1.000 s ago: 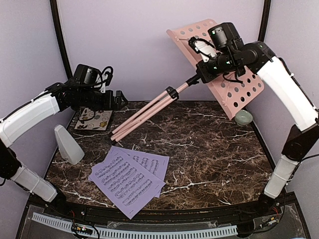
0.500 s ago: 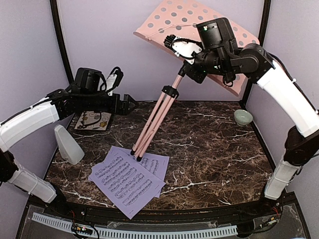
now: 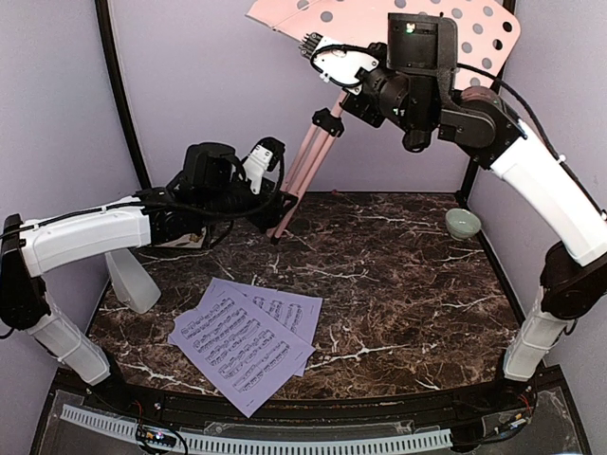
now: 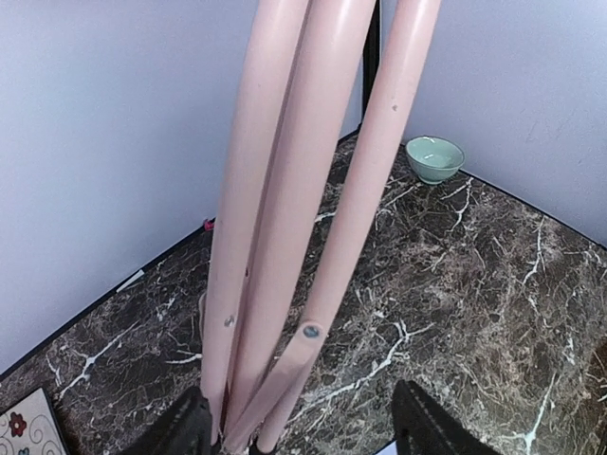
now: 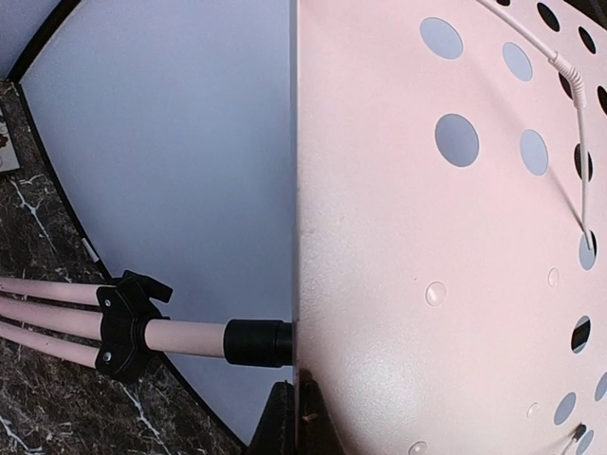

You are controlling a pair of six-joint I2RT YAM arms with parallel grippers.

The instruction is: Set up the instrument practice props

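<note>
The pink music stand stands nearly upright, lifted by its perforated plate [image 3: 379, 19] at the top of the view. My right gripper [image 3: 318, 45] is shut on the plate's edge [image 5: 379, 237], with both fingertips [image 5: 285, 422] pinching it. The folded tripod legs [image 3: 302, 166] hang in the air above the table. My left gripper [image 3: 278, 204] is open around the lower legs [image 4: 313, 218], which lie close to its left finger [image 4: 185, 431]. The lavender sheet-music pages [image 3: 242, 341] lie flat at the front left. The grey metronome [image 3: 128, 280] stands at the left edge.
A pale-green bowl [image 3: 462, 223] sits at the back right, also seen as a bowl [image 4: 434, 156] in the left wrist view. A corner of the floral tile [image 4: 24, 431] shows behind my left arm. Lilac walls close the back and sides.
The right arm swung the stand up from a steep tilt to nearly upright, its feet shifting back. My left arm moved right to the legs, and its jaws have narrowed around them.
</note>
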